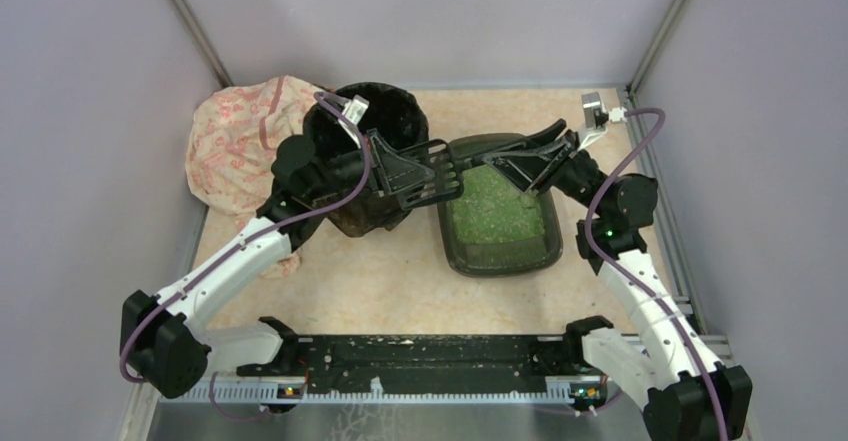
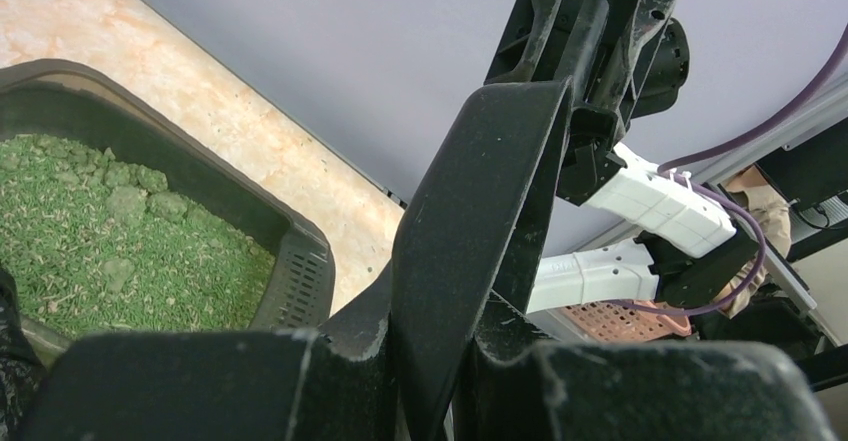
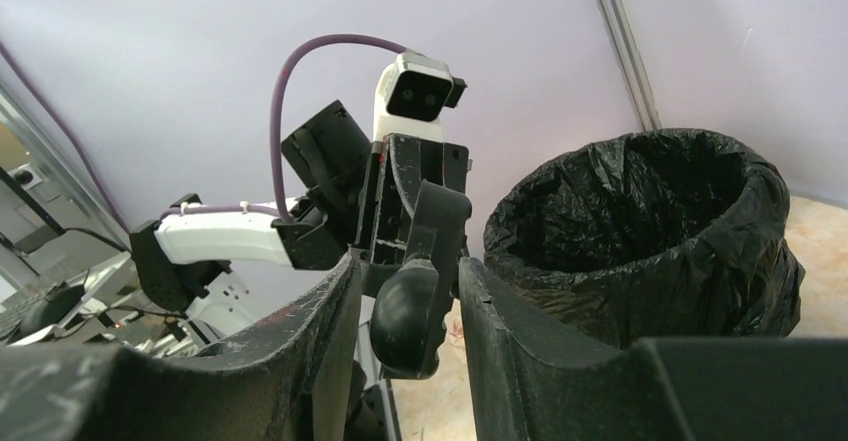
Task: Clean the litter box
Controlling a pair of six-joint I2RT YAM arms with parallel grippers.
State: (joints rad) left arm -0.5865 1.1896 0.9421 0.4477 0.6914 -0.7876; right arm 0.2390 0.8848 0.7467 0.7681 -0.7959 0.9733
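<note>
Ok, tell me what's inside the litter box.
Green granular litter with clumps fills the litter box. The left gripper and right gripper cover its far end; anything buried in the litter cannot be seen.

Bright, even, soft-shadowed light; wrist views blur close up, no glare.

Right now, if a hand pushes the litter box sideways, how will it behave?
The litter box probably slides flat rather than tipping, being shallow and wide. Its loose green litter would likely shift or spill if tilted.
</note>
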